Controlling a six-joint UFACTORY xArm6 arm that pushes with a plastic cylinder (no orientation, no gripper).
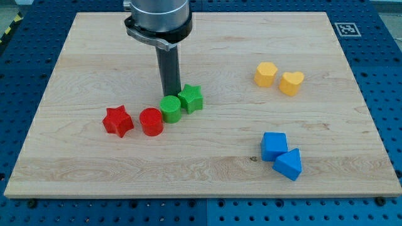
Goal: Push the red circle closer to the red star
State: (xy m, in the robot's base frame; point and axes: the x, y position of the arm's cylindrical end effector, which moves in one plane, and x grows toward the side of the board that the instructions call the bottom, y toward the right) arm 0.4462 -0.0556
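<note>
My tip is the bottom end of a straight dark rod. There is no claw here, so nothing opens or shuts; it is just a rod. The rod hangs straight down from a big round grey arm piece at the view's top. The tip comes down right behind the green circle, toward the view's top of it. I cannot tell if the tip touches that block, because the block hides the very end of the rod.

The red circle lies down and to the view's left of my tip. The green circle sits between the tip and the red circle. The red circle looks like it touches the green circle on its right side. The red star is just beside the red circle, on the view's left. There is only a thin gap between them.

A green star sits on the view's right of the green circle and touches it. It is just to the right of the rod.

Two yellow blocks, a yellow hexagon-like block and a yellow heart, sit close together far off at the view's right. A blue cube and a blue triangle sit touching lower down at the view's right. All blocks rest on a pale wooden board.
</note>
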